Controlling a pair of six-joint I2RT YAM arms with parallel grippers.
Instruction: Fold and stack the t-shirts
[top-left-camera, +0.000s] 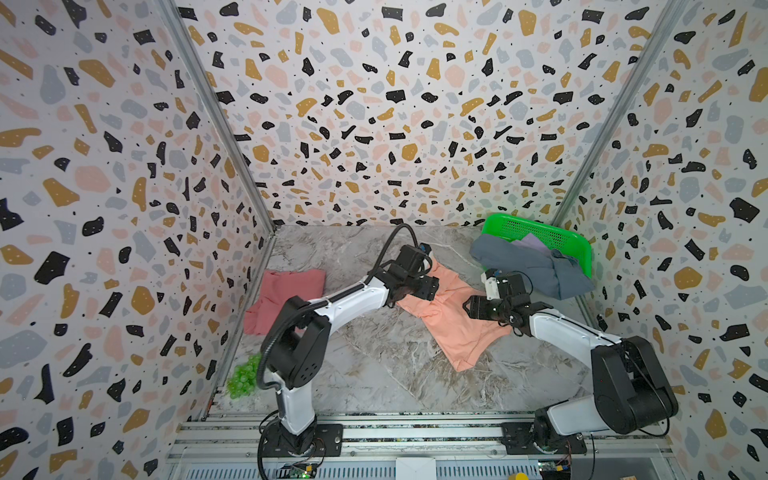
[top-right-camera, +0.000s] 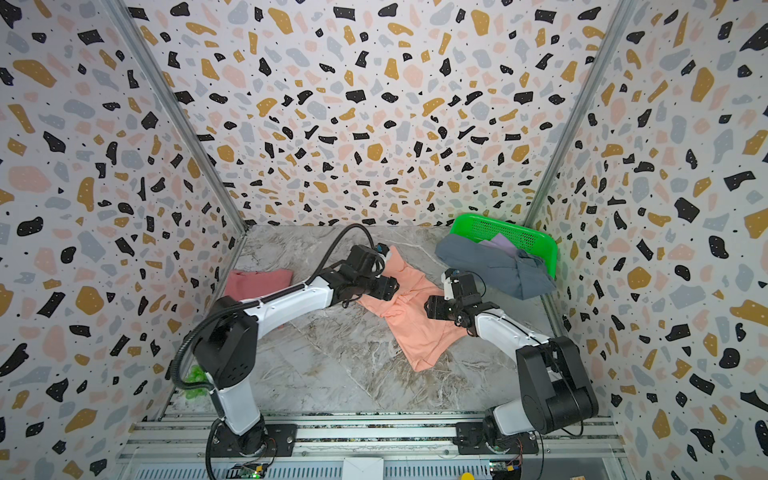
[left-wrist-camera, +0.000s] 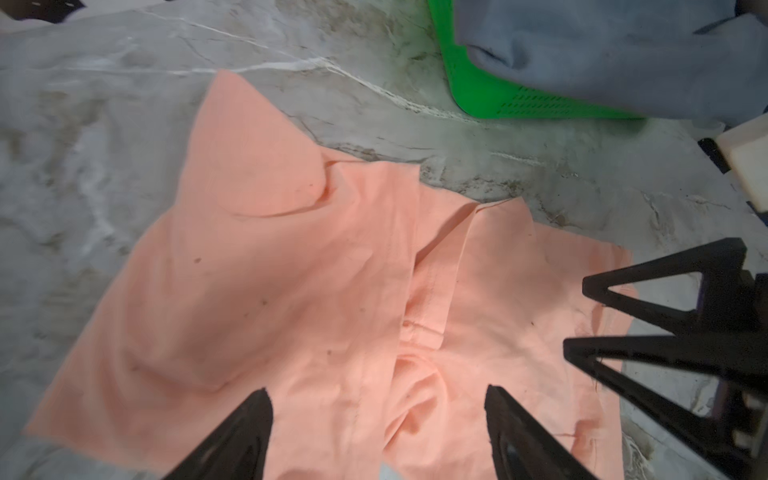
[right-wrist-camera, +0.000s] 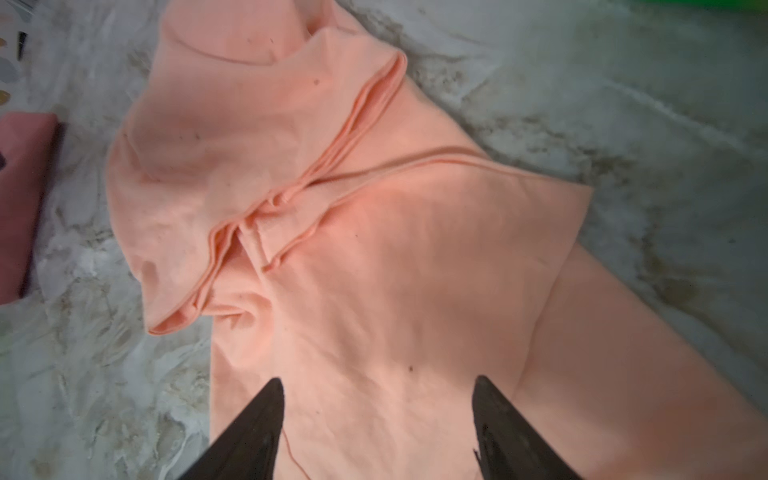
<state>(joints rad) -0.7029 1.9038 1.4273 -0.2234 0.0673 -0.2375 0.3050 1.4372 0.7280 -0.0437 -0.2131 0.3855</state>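
the marble table (top-left-camera: 374, 374) is carrying everything. the peach t-shirt (top-left-camera: 451, 328) is lying rumpled near its middle, with its long axis running from the far side toward my bases and leaning a little to my right as it nears me. the slate-blue t-shirt (top-left-camera: 536, 270) is draping over the rim of the green basket (top-left-camera: 552, 237) in the far right corner, with the lavender t-shirt (top-left-camera: 534, 243) peeking out behind it. the rose-red t-shirt (top-left-camera: 286, 286) is sitting folded by the left wall.

i am facing the peach one from both sides. my left gripper (left-wrist-camera: 376, 395) is hanging over its left half and my right gripper (right-wrist-camera: 378, 380) over its right half, each with jaws spread and nothing between them. my right gripper is clearly nearer, since it is hanging lower over the cloth than my left. its side flaps are meeting along the centre, so i am judging that the coming fold runs across the long axis.

its print is not showing. my left forearm is covering part of the rose-red shirt, and i cannot tell whether my fingertips are touching cloth.
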